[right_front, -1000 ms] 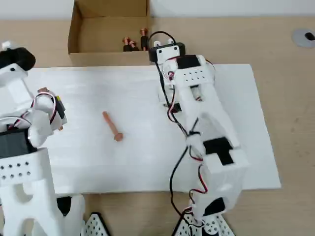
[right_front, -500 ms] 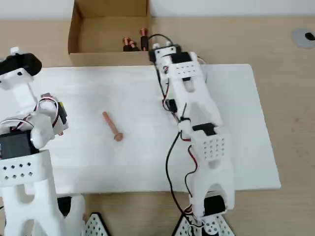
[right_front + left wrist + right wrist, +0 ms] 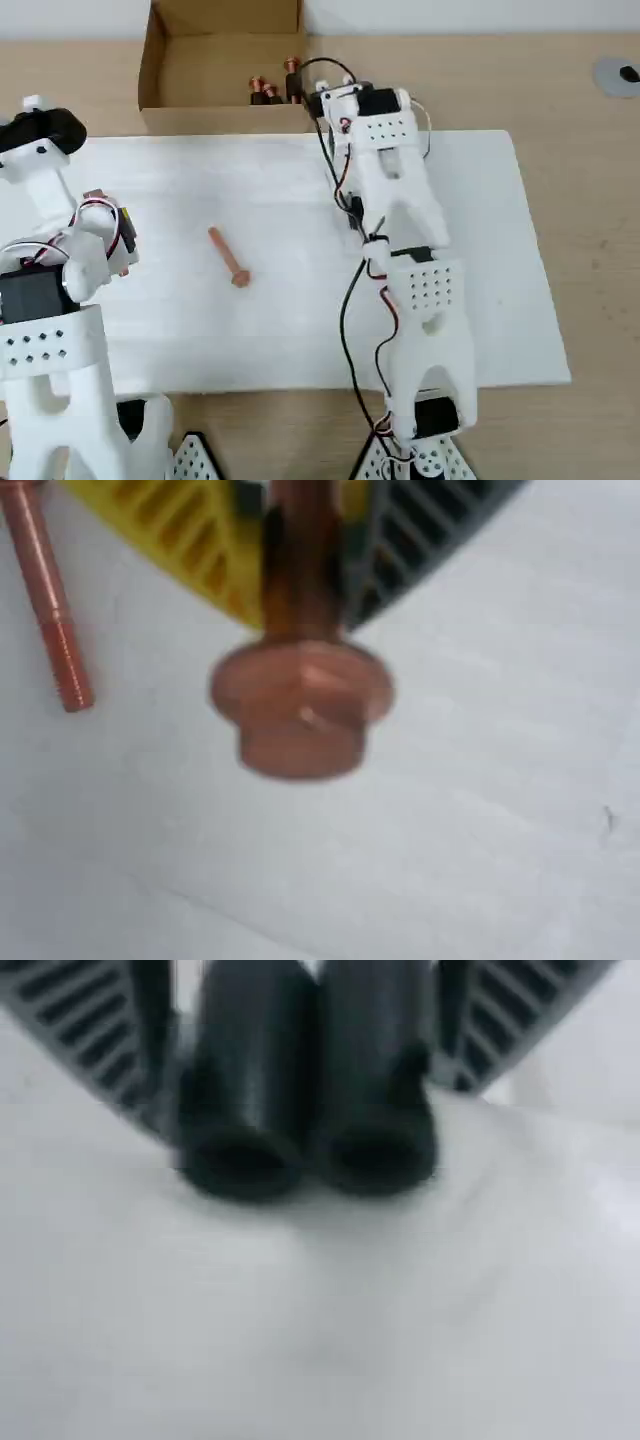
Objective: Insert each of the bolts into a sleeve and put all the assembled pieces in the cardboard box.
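Observation:
My left gripper (image 3: 300,615) is shut on a copper bolt (image 3: 300,705), whose hex head points at the camera between a yellow finger (image 3: 190,540) and a black one (image 3: 420,530). It hangs over the white sheet's left side. A second bolt (image 3: 228,256) lies loose on the sheet, and it also shows as the bolt (image 3: 45,590) beside the held one. My right gripper (image 3: 305,1175) is closed on two black sleeves (image 3: 310,1110) side by side, low over the sheet. The right arm (image 3: 385,170) stretches toward the cardboard box (image 3: 155,60).
Several assembled copper pieces (image 3: 270,88) lie in the box's near right corner. A white sheet (image 3: 480,250) covers the middle of the wooden table. Cables run along the right arm. A grey disc (image 3: 618,75) sits at the far right.
The right arm has unfolded and stretched out, with its wrist now closer to the box. The left arm shifted slightly a second ago and has stayed still since. The loose bolt has not moved.

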Available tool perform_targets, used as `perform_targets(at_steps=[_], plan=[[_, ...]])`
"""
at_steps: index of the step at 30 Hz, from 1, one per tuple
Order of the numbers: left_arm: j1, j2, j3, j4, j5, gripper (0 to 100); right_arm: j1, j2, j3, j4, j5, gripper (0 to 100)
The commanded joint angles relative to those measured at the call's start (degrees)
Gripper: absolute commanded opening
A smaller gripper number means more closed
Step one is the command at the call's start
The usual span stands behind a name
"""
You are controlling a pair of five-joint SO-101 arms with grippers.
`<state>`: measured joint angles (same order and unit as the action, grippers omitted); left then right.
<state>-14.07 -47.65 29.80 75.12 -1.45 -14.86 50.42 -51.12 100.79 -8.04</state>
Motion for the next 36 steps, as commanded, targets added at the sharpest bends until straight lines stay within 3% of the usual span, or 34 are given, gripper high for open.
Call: perform_targets(at_steps=[1, 6, 14, 23, 36], plan=[[0.9, -1.3, -0.6, -0.8, -0.3, 1, -0.2, -0.2, -7.9, 1.8, 0.8, 8.0], [0.7, -1.3, -0.7, -0.1, -0.4, 1, -1.6, -4.6, -10.7, 1.7, 0.8, 8.0], [0.4, -1.3, -3.4, 4.0, -0.5, 1, -2.4, -6.7, 0.6, 1.7, 0.7, 8.0], [0.4, -1.4, -3.1, 4.2, -0.5, 1, -10.0, -6.9, 10.4, 1.7, 0.7, 8.0], [0.4, -1.4, -3.7, 7.2, -0.5, 1, -12.0, -13.6, 3.7, 1.7, 0.8, 8.3]])
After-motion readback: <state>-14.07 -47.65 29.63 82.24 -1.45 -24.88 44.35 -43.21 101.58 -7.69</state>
